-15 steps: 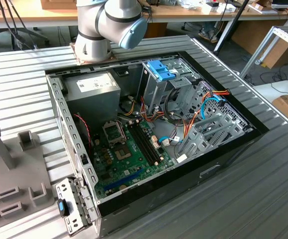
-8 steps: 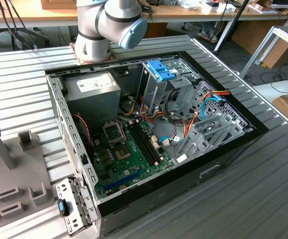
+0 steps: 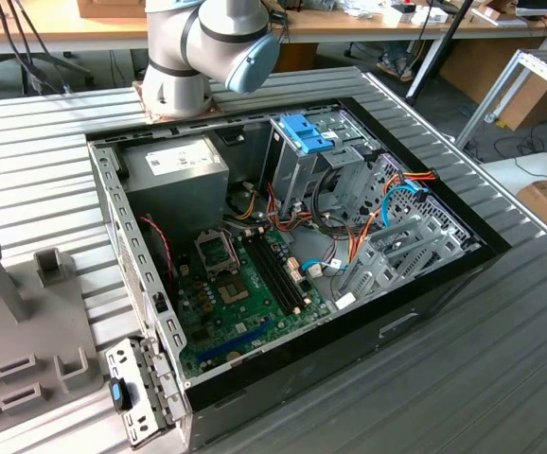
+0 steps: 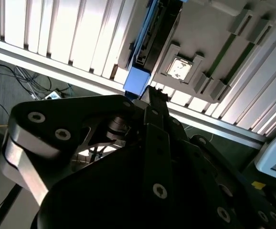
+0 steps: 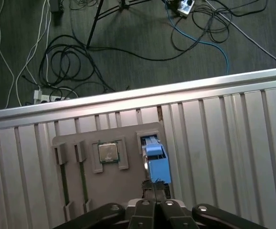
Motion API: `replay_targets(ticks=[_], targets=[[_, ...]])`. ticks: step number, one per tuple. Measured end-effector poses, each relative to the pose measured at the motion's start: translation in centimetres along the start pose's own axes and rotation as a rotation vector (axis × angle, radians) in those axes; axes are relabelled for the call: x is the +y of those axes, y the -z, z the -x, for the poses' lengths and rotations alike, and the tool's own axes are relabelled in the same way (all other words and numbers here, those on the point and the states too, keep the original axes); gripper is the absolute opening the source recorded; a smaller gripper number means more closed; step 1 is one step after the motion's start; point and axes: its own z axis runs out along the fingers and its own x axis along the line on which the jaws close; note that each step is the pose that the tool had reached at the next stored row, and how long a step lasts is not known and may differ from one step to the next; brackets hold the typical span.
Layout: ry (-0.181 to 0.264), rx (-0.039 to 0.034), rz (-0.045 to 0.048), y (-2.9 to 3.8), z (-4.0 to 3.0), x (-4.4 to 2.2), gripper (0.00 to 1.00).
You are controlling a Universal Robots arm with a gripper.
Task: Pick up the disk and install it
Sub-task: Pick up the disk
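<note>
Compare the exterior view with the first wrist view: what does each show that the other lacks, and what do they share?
Exterior view adds: the open computer case with its motherboard, grey power-supply box and blue latch. First wrist view adds: the disk standing on edge in a slot of the grey fixture tray, the gripper right by its blue-railed end, a processor chip, floor cables. Shared: that tray and the ribbed metal table.

Disk (image 5: pixel 157 160) end behind hand (image 5: pixel 153 184)
</note>
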Motion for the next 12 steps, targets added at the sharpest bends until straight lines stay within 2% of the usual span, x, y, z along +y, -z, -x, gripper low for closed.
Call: replay_targets(ticks=[3,7,12], targets=[[0.011,-0.0039,-0.0015,-0.02,0.0,-0.01,0.11],[0.045,-0.0042,-0.0041,-0.05,0.0,0.0,0.11],[0.053,-0.0045,-0.0071,-0.19,-0.03,0.16,0.11]])
